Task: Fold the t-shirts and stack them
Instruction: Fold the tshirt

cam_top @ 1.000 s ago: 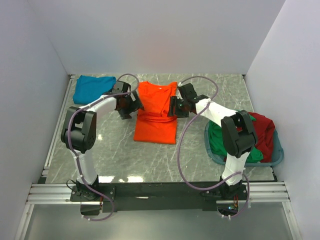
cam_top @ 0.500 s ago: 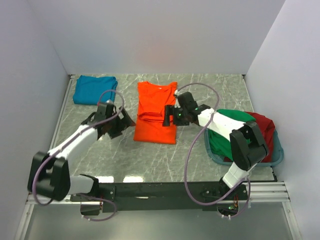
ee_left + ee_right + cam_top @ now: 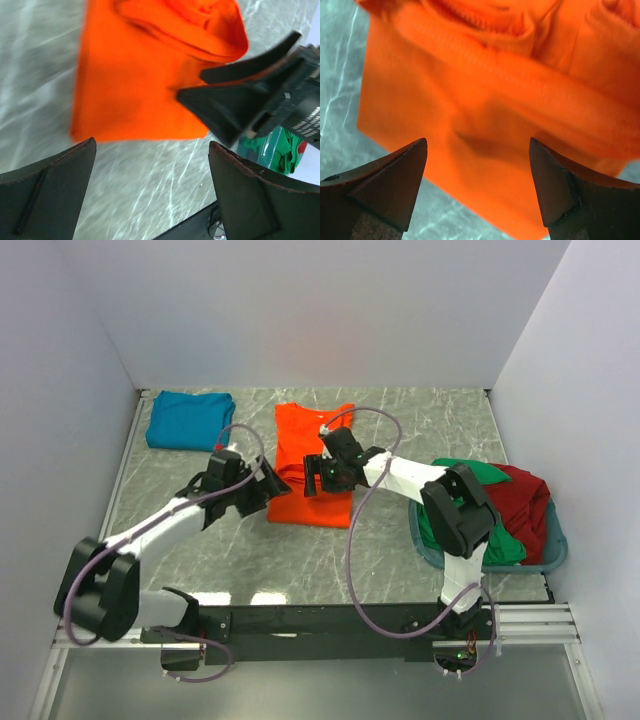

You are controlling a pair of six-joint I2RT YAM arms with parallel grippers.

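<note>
Right end effector (image 3: pixel 477 145) — above orange t-shirt (image 3: pixel 470 90)

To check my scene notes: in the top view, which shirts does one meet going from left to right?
teal shirt → orange shirt → green shirt → red shirt
</note>
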